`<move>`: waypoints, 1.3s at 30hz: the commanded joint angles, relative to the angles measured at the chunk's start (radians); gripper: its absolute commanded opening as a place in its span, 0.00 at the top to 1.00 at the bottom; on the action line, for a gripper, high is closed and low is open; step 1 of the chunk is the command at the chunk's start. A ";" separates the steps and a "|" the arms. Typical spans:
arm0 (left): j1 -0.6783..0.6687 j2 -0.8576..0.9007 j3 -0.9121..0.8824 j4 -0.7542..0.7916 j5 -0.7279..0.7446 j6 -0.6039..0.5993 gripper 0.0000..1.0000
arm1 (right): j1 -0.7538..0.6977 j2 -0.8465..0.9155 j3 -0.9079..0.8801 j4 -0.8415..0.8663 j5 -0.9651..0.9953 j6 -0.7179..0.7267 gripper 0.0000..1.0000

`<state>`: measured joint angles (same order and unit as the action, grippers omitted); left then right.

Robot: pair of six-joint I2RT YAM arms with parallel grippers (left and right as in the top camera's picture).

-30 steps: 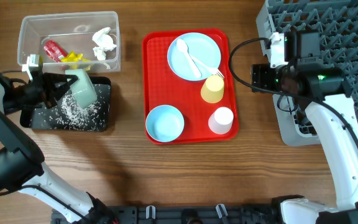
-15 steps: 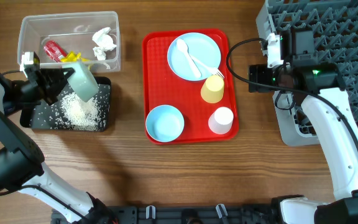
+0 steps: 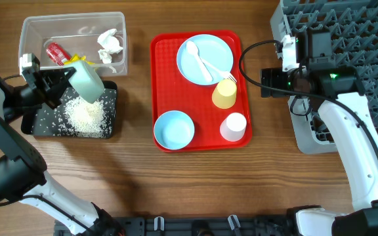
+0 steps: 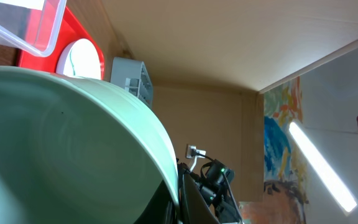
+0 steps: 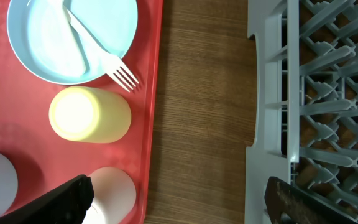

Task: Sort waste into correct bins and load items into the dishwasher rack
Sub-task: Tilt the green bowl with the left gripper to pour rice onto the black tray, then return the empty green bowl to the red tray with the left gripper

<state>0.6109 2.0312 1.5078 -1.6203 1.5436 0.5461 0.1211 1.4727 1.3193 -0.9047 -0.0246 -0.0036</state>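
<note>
My left gripper (image 3: 56, 90) is shut on the rim of a pale green bowl (image 3: 86, 82), held tipped over the black tray (image 3: 110, 98). White grains (image 3: 84, 117) lie heaped on that tray. The bowl (image 4: 61, 143) fills the left wrist view, its rim pinched in the gripper (image 4: 180, 202). My right gripper (image 3: 268, 82) hangs open above bare table between the red tray (image 3: 166, 78) and the dishwasher rack (image 3: 346, 59). On the red tray sit a plate (image 3: 204, 59) carrying a fork (image 5: 104, 59) and spoon, a yellow cup (image 5: 89, 114), a white cup (image 5: 114, 190) and a second bowl (image 3: 174, 128).
The clear tub (image 3: 25, 33) behind the black tray holds a red wrapper (image 3: 56, 52), a yellow wrapper (image 3: 77, 61) and a crumpled tissue (image 3: 108, 44). The rack's grey wall (image 5: 272, 93) stands just right of the right gripper, with wooden table (image 5: 204, 93) below it.
The left gripper has lifted and tipped the bowl further, and the grains now lie heaped on the black tray. The right gripper's jaws have spread wider.
</note>
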 commanded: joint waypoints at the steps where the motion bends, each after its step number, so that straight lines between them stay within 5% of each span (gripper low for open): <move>1: 0.003 0.011 -0.004 -0.003 0.033 0.031 0.96 | -0.004 0.011 0.014 -0.002 -0.002 0.006 0.08; 10: -0.068 0.001 -0.002 -0.015 0.000 0.201 0.96 | -0.004 0.011 0.014 -0.001 -0.002 0.007 0.08; 17: -0.339 -0.021 0.107 0.034 -0.145 0.311 0.96 | -0.004 0.011 0.014 0.000 -0.036 0.008 0.08; 21: -0.544 -0.021 0.180 0.265 -0.327 0.079 0.96 | -0.004 0.011 0.014 -0.005 -0.036 0.007 0.08; 24: -0.710 -0.021 0.199 0.552 -0.754 -0.357 0.96 | -0.004 0.011 0.014 -0.023 -0.036 0.008 0.08; 25: -0.760 -0.021 0.199 0.604 -0.884 -0.420 0.96 | -0.004 0.011 0.014 -0.028 -0.036 0.007 0.08; 32: -1.041 -0.021 0.198 0.689 -1.508 -0.503 0.96 | -0.004 0.011 0.014 -0.031 -0.036 0.007 0.08; 39: -1.125 0.018 0.197 0.688 -1.642 -0.503 0.96 | -0.004 0.011 0.014 -0.030 -0.036 0.007 0.07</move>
<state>-0.5129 2.0293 1.6897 -0.9363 0.0151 0.0669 0.1211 1.4727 1.3193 -0.9352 -0.0448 -0.0036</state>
